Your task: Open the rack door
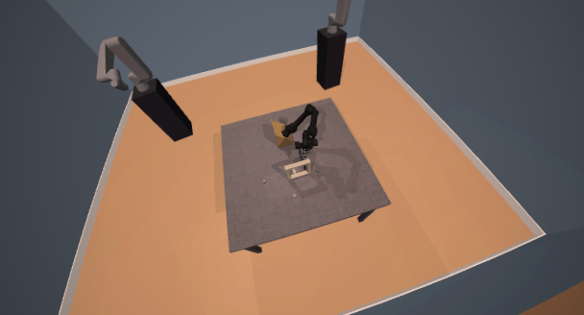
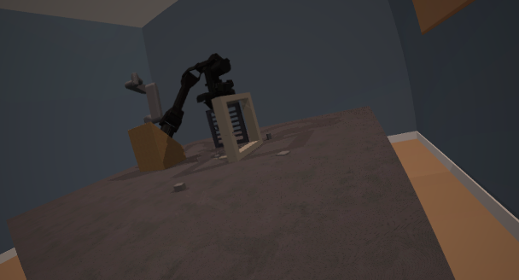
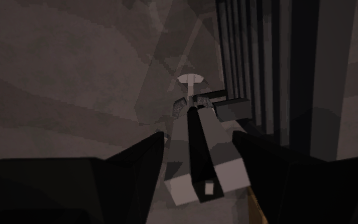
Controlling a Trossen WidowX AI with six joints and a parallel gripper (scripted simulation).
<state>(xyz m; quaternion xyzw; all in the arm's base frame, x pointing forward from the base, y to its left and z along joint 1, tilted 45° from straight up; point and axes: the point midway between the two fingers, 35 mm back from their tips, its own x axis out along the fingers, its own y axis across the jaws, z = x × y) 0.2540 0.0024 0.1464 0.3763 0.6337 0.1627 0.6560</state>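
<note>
The cream frame [image 1: 298, 164] [image 2: 224, 129] stands upright on the table [image 1: 259, 222] [image 2: 299, 227]. The dark slatted door [image 2: 211, 126] [image 3: 305, 75] is swung out behind the frame; its exact angle is hard to tell. The grey upright handle [image 3: 217, 130] stands beside the door in the wrist view, its two halves spread apart with a dark core between them. My gripper [image 3: 197, 137] is open, with one finger on each side of the handle. Contact between the fingers and the handle's halves is hard to tell. In the top and exterior views the fingertips are too small or hidden.
An orange-brown wedge-shaped block [image 1: 277, 132] [image 2: 147, 148] stands close beside my arm's base. Small light pieces [image 1: 263, 181] [image 2: 179, 187] lie on the table around the frame. Two grey arms stand on black pillars [image 1: 163, 111] [image 1: 331, 59] beyond the table.
</note>
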